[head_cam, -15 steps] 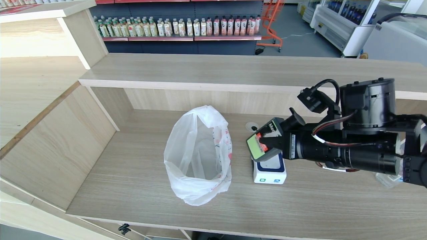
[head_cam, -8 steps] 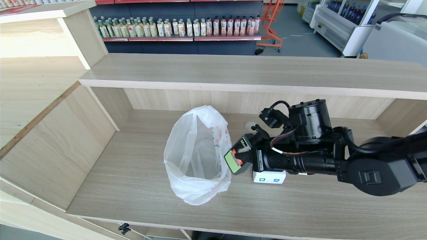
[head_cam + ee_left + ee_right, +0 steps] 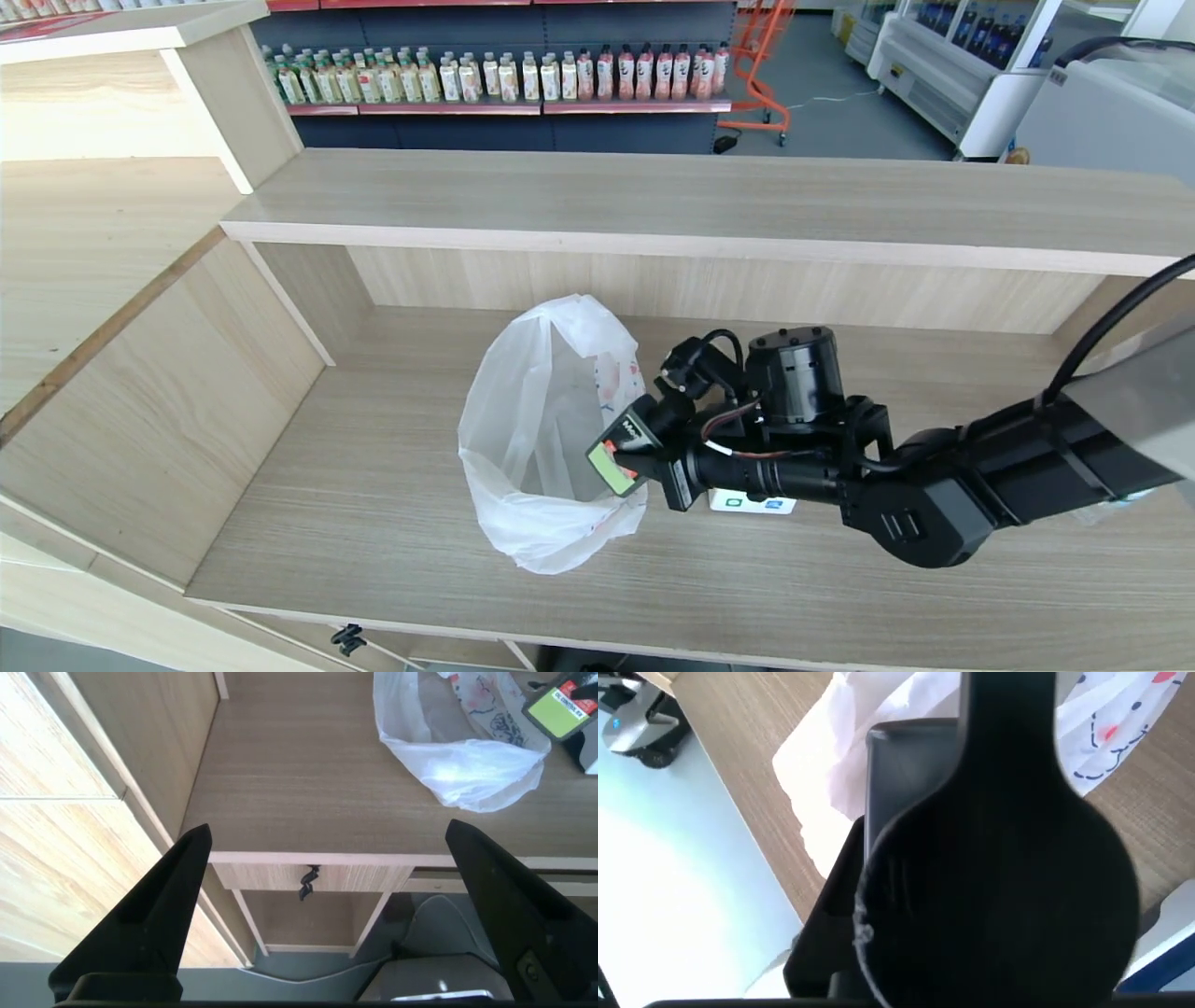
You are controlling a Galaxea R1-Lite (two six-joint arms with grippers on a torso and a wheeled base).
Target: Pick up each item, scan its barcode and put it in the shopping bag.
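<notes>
White plastic shopping bag point(image 3: 509, 420) stands open on the wooden worktop point(image 3: 373, 523). The right hand point(image 3: 627, 446) grips a small dark box point(image 3: 611, 469) (its green face turned up) at the bag's right rim. Just beside the bag sits a white scanner point(image 3: 752, 505), partly under the arm. The left hand point(image 3: 329, 831) hangs open and empty off the worktop's near edge.

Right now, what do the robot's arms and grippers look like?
The right arm is matte black, built of thick cylinders and rounded joints, one with a square embossed mark. Thin red, white and black wires loop at its wrist. The right gripper has dark fingers; the left gripper has two black wedge-shaped fingers.
</notes>
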